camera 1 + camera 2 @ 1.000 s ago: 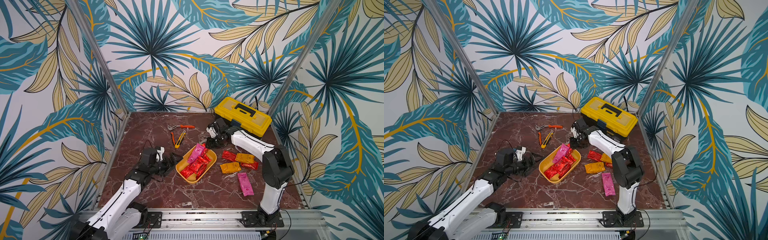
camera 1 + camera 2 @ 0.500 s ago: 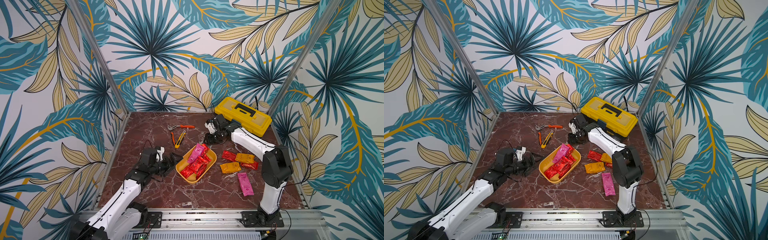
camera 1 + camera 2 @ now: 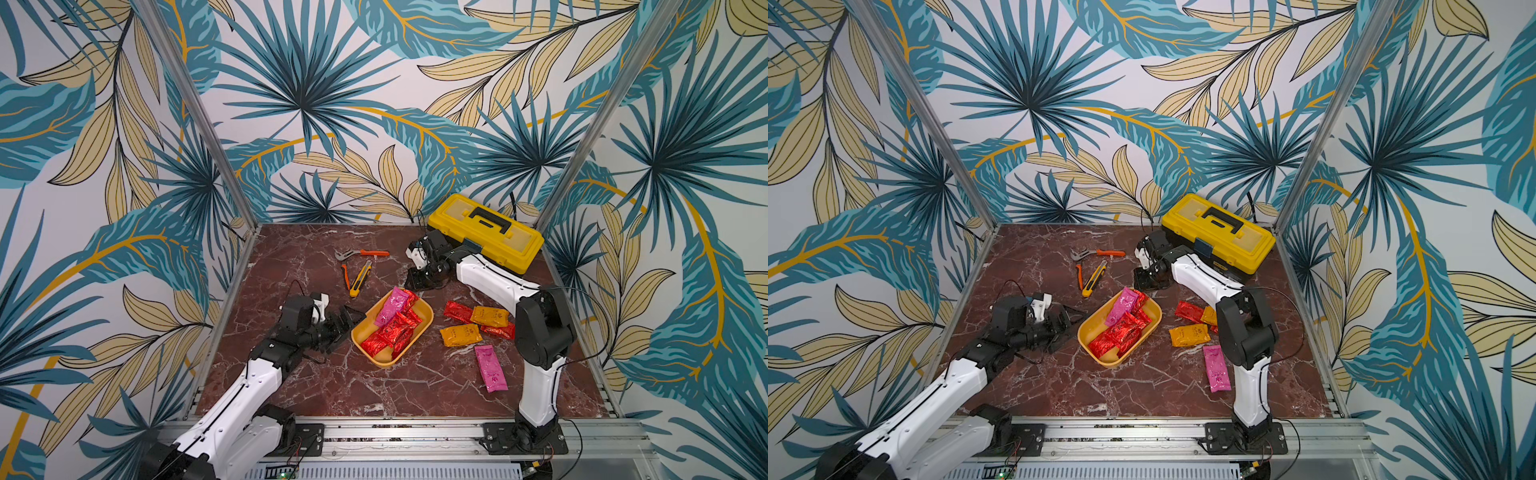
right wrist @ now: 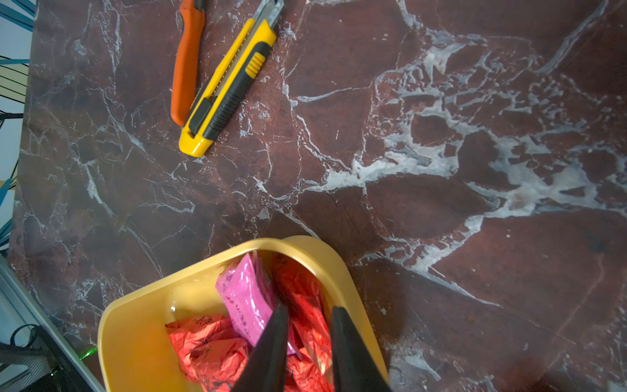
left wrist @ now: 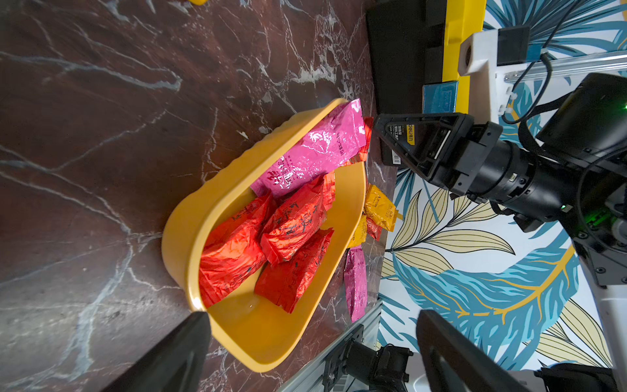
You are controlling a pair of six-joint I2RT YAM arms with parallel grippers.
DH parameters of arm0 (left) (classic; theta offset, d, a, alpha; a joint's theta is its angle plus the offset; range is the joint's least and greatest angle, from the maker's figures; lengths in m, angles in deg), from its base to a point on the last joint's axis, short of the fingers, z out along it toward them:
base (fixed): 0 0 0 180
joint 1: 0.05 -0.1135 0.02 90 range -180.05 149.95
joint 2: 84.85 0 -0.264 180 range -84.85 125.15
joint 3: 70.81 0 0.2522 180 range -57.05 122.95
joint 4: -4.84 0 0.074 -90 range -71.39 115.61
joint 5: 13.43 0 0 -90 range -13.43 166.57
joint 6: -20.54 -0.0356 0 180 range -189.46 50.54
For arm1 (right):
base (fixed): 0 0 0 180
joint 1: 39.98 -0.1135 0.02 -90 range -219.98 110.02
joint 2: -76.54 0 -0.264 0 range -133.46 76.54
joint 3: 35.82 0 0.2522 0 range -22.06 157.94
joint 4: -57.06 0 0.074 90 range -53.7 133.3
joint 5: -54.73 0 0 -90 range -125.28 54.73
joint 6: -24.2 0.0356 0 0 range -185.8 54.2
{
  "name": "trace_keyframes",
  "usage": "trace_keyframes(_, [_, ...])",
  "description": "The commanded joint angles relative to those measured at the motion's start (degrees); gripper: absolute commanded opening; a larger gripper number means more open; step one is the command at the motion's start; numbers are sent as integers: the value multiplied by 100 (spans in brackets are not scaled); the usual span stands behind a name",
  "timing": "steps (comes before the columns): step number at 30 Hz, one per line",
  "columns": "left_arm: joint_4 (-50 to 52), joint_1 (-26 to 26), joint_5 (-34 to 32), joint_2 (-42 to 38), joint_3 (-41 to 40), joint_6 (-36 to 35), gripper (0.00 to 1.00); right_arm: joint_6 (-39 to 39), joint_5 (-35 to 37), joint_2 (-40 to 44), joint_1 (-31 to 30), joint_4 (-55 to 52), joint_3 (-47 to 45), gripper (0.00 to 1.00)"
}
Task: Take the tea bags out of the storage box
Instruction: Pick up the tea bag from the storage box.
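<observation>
A dark red marble tabletop [image 3: 374, 395] seen from above, with the job of emptying tea bags partly done. The storage box [image 3: 384, 360], a shallow yellow tray, sits near the middle of the tabletop. It holds one magenta sachet [image 3: 390, 306] leaning on its far end and a loose pile of red sachets [image 3: 390, 330], at least four. Five tea bags already lie flat on the tabletop just beside the box, towards the robot's right: two red, two orange [image 3: 460, 336] and one magenta [image 3: 490, 368]. So roughly half appear to be out and half remain. The right tool [image 4: 308, 307] hovers over the far end of the box, above the magenta and red sachets. Its jaws are only narrowly parted, and nothing can be seen pinched between them. The left tool [image 3: 345, 328] is held well above the tabletop at the opposite side of the box, jaws spread wide and empty, with one finger very close to the rim. A yellow toolbox [image 3: 486, 232] and a utility knife [image 3: 360, 278] lie further back, well apart from the box.
</observation>
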Motion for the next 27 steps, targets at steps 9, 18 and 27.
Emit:
trace_keyframes(9, [15, -39, 35, -80, 65, 27, 100, -148, -168, -229, -10, -62, 48, 26])
trace_keyframes(18, [26, -39, 30, -84, 71, 44, 100, -146, -154, -264, -11, -61, 32, 24])
trace_keyframes(27, [24, -36, 35, -99, 74, 63, 100, -113, -178, -197, -7, -55, 21, 3])
